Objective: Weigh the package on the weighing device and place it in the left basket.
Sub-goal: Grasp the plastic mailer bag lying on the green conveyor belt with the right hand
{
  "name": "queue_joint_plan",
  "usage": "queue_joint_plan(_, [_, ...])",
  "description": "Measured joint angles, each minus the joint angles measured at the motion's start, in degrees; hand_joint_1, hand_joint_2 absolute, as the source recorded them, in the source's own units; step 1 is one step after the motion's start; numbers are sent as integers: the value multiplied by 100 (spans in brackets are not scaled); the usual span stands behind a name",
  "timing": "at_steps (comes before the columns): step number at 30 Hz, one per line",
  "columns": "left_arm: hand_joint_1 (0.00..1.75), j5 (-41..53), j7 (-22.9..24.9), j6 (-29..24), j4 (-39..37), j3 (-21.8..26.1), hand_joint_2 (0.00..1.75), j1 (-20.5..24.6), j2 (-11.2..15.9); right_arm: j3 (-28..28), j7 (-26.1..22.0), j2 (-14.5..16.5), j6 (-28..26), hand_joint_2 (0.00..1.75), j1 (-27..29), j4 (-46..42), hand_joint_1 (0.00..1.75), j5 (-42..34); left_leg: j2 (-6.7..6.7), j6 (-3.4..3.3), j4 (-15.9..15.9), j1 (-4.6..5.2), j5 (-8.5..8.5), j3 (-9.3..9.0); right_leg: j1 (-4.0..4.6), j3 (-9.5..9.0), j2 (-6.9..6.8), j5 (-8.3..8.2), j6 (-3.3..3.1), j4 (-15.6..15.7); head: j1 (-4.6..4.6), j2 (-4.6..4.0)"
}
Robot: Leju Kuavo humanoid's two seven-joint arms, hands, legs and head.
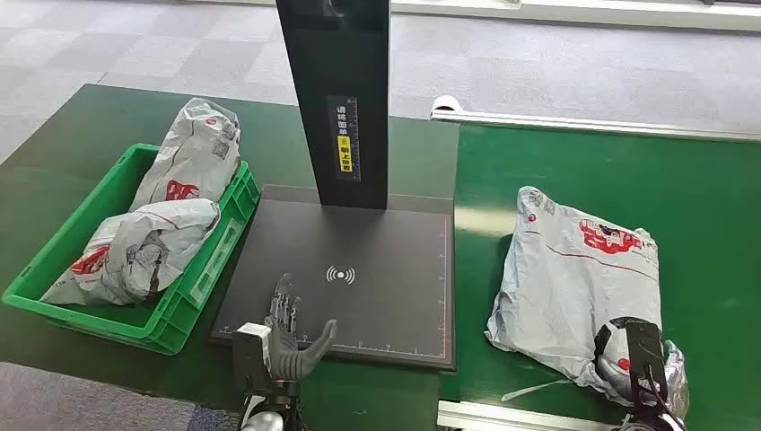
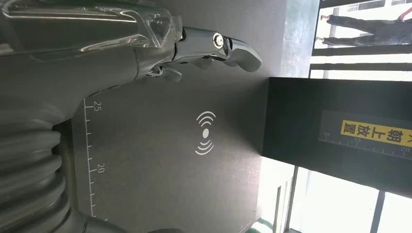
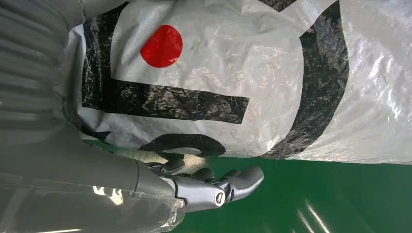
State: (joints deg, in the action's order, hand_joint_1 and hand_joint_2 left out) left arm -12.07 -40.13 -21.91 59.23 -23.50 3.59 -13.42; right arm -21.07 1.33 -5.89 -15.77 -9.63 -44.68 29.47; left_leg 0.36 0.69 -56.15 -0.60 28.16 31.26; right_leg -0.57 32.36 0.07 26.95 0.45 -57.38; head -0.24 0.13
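The right hand [image 1: 644, 368] rests at the near end of the grey package [image 1: 574, 278] on the table [image 1: 700, 206], its grip apparently not yet closed. The left hand [image 1: 289, 334] hovers open over the scale [image 1: 359, 287]. Next: grasp, lift, carry the package onto the scale. The basket [image 1: 179, 310] waits to the left of the scale.

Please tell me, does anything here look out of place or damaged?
Nothing looks damaged or spilled. The only untidy point: in the green basket, the upper grey package leans over the far rim instead of lying inside. The package on the right lies flat on the green table, crumpled but whole.
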Motion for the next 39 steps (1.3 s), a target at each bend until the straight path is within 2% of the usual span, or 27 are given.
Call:
queue_joint_plan(1, [0, 0, 0, -2, 0, -1, 175, 3, 0, 0, 16, -13, 16, 175, -60, 86, 130, 40, 2, -1, 0, -1, 1, -6, 1, -7, 1, 0, 0, 2, 1, 0])
queue_joint_plan(2, [0, 0, 0, -8, 0, -1, 175, 7, 0, 0, 26, -22, 28, 175, -114, 167, 141, 71, 4, -3, 0, -2, 3, -13, 2, -14, 3, 0, 0, 5, 1, 0])
queue_joint_plan(3, [0, 0, 0, -18, 1, -1, 175, 12, 0, 0, 40, -40, 51, 175, -220, 330, 175, 134, 8, -6, 0, -3, 6, -26, 4, -29, 6, 0, 1, 11, 2, 0])
queue_joint_plan(8, [0, 1, 0, -108, 29, 3, 175, -12, 4, -1, -4, -79, 80, 175, -533, 830, 175, 274, 25, -26, 4, -13, 19, -73, 11, -97, 13, -6, 15, 52, 6, 0])
queue_joint_plan(16, [0, 9, 2, -166, 101, 20, 175, -86, 12, -16, -90, -68, 66, 175, -600, 878, 175, 317, 29, -40, 1, -11, 11, -77, 6, -115, 21, -31, 41, 69, 5, 0])
queue_joint_plan(19, [0, 20, 2, -196, 154, 36, 175, -133, 22, -22, -341, 26, -37, 175, -555, 686, 175, 302, 25, -44, 0, -10, 7, -71, 7, -115, 23, -37, 45, 72, 4, 0])
queue_joint_plan(25, [0, 20, 1, -202, 219, 74, 175, -173, 56, 4, -427, 237, -140, 175, -392, 174, 175, 245, -2, -43, 0, -11, 0, -39, 9, -79, 8, -35, 45, 64, 2, 0])
queue_joint_plan(27, [0, 19, 0, -236, 238, 88, 175, -188, 68, 12, -613, 291, -260, 175, -322, 1, 175, 165, -6, -43, 0, -11, 0, -25, 9, -67, 5, -35, 45, 62, 2, 0])
queue_joint_plan(30, [0, 38, 0, -342, 310, 119, 175, -257, 111, 98, -1143, 443, -788, 175, -38, -679, 175, -40, -10, -43, 0, -11, -1, -5, 9, -50, -2, -33, 46, 61, 2, 0])
queue_joint_plan(35, [0, 265, 0, -376, 489, 192, 175, -412, 215, 452, -1929, 805, -1912, 175, 696, -2594, 175, -133, -12, -42, 2, -11, 1, 10, 9, -36, -5, -22, 44, 60, 2, 0])
queue_joint_plan(39, [0, 502, 0, -342, 625, 220, 175, -477, 275, 825, -2405, 1073, -2314, 175, 1225, -3964, 175, -114, -12, -40, 3, -11, 3, 10, 10, -34, -5, -18, 43, 60, 2, 0])
